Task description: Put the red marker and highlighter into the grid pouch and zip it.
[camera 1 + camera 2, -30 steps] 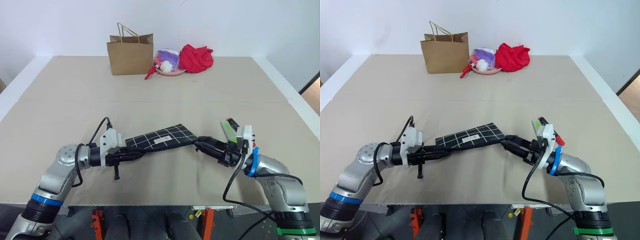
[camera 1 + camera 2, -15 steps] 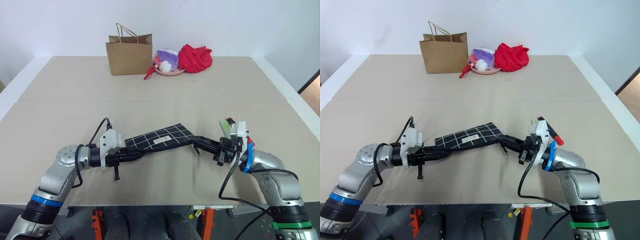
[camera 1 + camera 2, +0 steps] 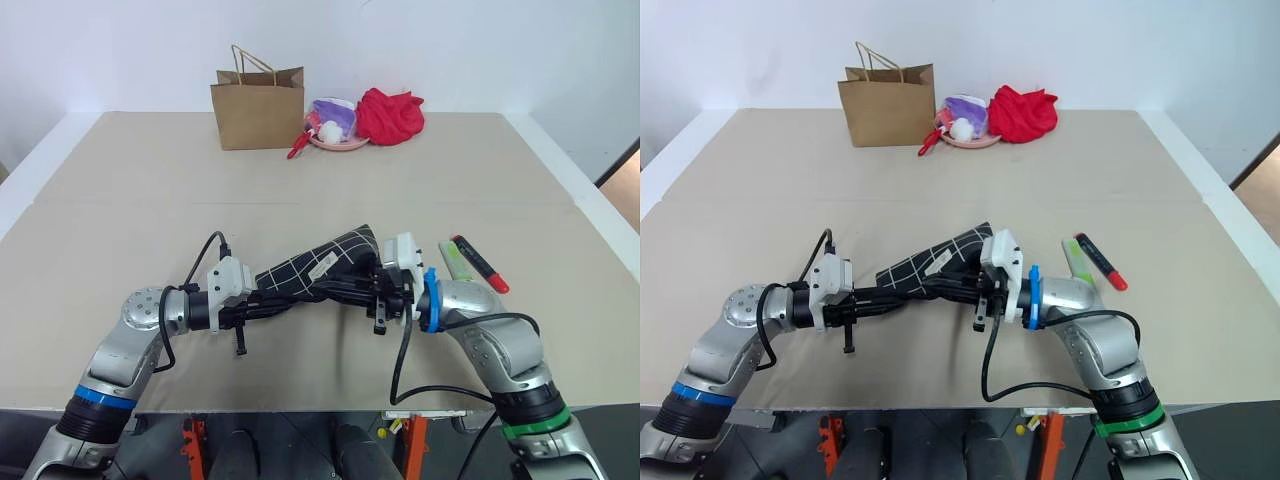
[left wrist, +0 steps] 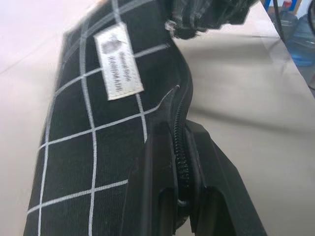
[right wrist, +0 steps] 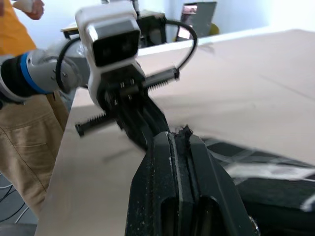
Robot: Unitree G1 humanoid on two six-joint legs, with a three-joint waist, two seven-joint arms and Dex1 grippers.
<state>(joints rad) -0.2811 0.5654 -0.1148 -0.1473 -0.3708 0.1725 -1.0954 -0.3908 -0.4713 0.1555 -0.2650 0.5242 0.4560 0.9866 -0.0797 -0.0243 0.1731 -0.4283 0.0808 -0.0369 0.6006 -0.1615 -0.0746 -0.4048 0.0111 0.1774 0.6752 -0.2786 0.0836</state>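
Flat black fabric pouch with white grid lines and small white label (image 3: 318, 270) held up off the beige table (image 3: 150, 200) near its front edge, bunched and tilted, pinched at its left end and near the middle along the zipper. Light-green chunky highlighter (image 3: 458, 262) and slim black marker with red cap (image 3: 480, 264) lie side by side, flat on the table towards its right edge, outside the pouch.

Both grippers pinch the bunched grid pouch (image 3: 940, 265); marker and highlighter apparently outside.
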